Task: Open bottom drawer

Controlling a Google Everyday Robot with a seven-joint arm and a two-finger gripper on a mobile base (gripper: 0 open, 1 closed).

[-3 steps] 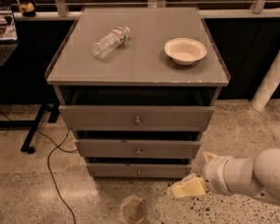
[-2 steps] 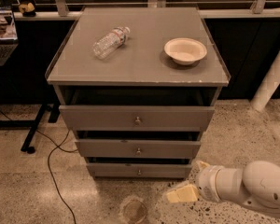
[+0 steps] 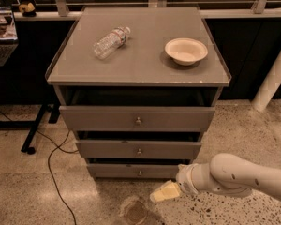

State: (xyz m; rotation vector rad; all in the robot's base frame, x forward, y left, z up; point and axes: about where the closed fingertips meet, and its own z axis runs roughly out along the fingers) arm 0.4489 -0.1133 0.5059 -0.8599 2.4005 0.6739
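A grey cabinet with three drawers stands in the middle of the camera view. The bottom drawer [image 3: 131, 171] is the shortest, narrowest front, low near the floor, with a small round metal knob [image 3: 140, 173] at its centre. My gripper [image 3: 163, 192] is on a white arm coming in from the lower right. It is low, just below and to the right of the bottom drawer's knob, apart from the front, its pale fingertips pointing left.
The cabinet top [image 3: 140, 64] carries a clear plastic bottle [image 3: 110, 41] lying on its side and a pale bowl [image 3: 186, 51]. The middle drawer [image 3: 138, 149] and top drawer [image 3: 136, 119] are above. A black cable [image 3: 51, 165] trails on the floor at left. A white post [image 3: 274, 78] stands at right.
My arm and gripper have moved left and well down, closer to the bottom drawer's front. The drawers have not moved.
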